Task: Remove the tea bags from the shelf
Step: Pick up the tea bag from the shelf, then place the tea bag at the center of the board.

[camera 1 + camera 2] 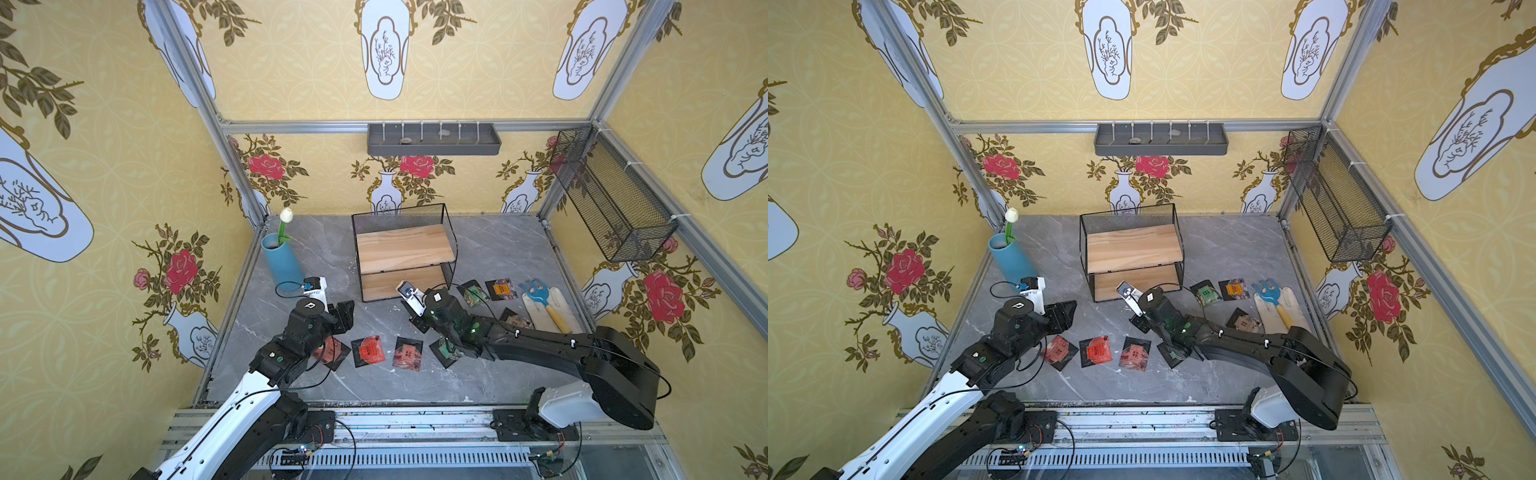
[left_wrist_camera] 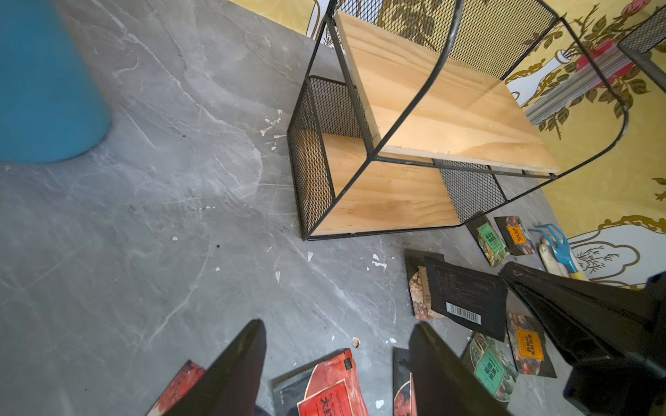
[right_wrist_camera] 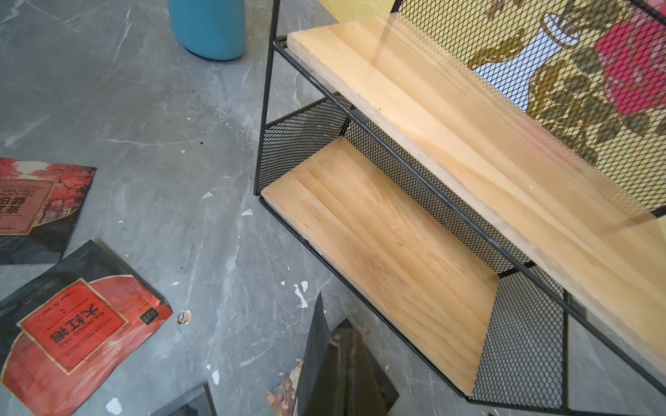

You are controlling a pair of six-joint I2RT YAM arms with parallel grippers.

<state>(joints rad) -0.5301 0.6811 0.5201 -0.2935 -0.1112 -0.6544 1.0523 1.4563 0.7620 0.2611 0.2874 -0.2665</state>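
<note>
Left arm [image 1: 243, 397] white-and-black; right arm [image 1: 540, 345] mostly black, white base; thin black cables.

Shelf [image 1: 405, 249]: two boards of light wood, matt, grain visible; frame and mesh are matt black metal. 
Tea bags [image 1: 370, 350]: thin foil-like packets, slight sheen, crinkled, printed fronts. One back in the left wrist view is matt black with a barcode. 
Table [image 1: 490, 249]: grey marble-look top, smooth, low sheen, with white chips and scratches. 
Vase [image 1: 282, 262]: blue, smooth, matt. 
Wall tray [image 1: 434, 143]: grey plastic, matt. 
Wall basket [image 1: 611, 199]: black metal mesh. 
Rake [image 1: 540, 291]: blue plastic head; yellowish handle, material unclear. 
Glove [image 1: 534, 311]: pale, cloth-like. 
Rails [image 1: 291, 124]: brushed bare metal. 
Walls [image 1: 124, 166]: printed paper, matt. 
Left gripper [image 2: 337, 322]: matt black plastic.
</note>
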